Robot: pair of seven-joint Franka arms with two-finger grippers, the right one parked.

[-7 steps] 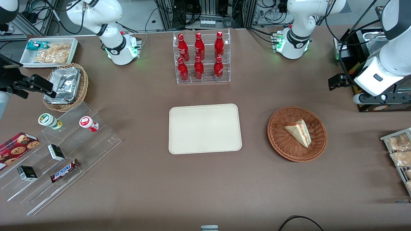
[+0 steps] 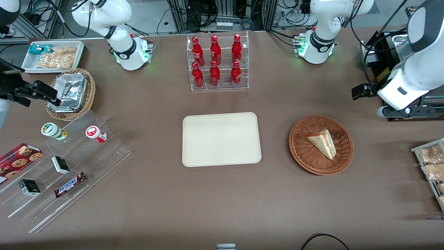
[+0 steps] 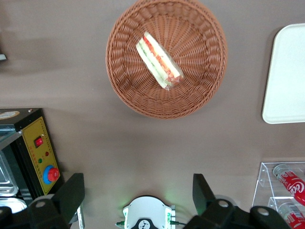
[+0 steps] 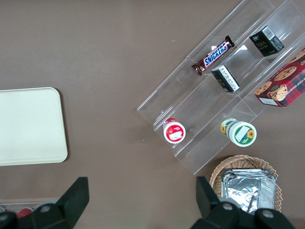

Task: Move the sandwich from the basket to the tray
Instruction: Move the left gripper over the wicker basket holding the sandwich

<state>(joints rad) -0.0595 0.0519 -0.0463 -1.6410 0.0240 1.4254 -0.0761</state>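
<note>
The claw (image 3: pixel 138 198) is hanging high over the table (image 2: pixel 156 194), farther from the front camera than the basket (image 2: pixel 301 152), its two fingers (image 3: pixel 71 193) standing wide apart with nothing between them, though only their tips are showing and the front view is cutting the arm off at the table's working-arm end. One sandwich (image 2: pixel 322 143) is lying in the one basket, its red and green filling facing up in the wrist view. One tray (image 2: pixel 221 139) is sitting bare beside the basket, well apart, with six red bottles (image 2: pixel 215 60) standing in a rack farther from the camera.
</note>
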